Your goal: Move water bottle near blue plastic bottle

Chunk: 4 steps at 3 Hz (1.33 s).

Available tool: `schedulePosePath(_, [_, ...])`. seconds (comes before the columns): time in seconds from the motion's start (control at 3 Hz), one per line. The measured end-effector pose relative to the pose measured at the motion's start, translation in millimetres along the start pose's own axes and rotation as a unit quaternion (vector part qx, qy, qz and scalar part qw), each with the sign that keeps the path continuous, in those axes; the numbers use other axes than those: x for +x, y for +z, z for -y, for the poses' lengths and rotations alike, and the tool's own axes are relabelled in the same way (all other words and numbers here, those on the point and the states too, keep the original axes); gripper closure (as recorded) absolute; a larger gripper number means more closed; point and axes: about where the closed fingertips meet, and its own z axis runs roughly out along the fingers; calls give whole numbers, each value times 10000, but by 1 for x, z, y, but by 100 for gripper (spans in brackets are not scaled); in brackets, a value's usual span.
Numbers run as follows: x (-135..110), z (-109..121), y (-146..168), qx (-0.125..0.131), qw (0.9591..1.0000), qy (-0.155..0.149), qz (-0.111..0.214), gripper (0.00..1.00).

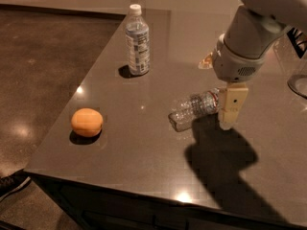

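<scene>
The water bottle (194, 108) lies on its side on the dark table (144, 162), right of centre, its cap end pointing right toward my gripper. The blue plastic bottle (137, 41) stands upright at the back left of the table, well apart from it. My gripper (231, 108) hangs from the white arm right at the water bottle's cap end and hides the cap. Whether it touches the bottle does not show.
An orange (87, 122) sits near the table's left front edge. One finger of my gripper shows beside the arm. A clear glass item (300, 80) stands at the right edge. Floor lies left of the table.
</scene>
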Motion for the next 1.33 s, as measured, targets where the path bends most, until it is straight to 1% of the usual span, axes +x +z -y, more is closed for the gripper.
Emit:
schedulePosePath(0.33, [3, -1, 22, -152, 9996, -159, -162, 1])
schedulePosePath(0.67, [5, -1, 33, -280, 9989, -259, -264, 23])
schedulePosePath(1.0, [0, 2, 36, -346, 9983, -364, -302, 46])
schedulePosePath(1.33, [-7, 13, 34, -376, 9981, -406, -278, 70])
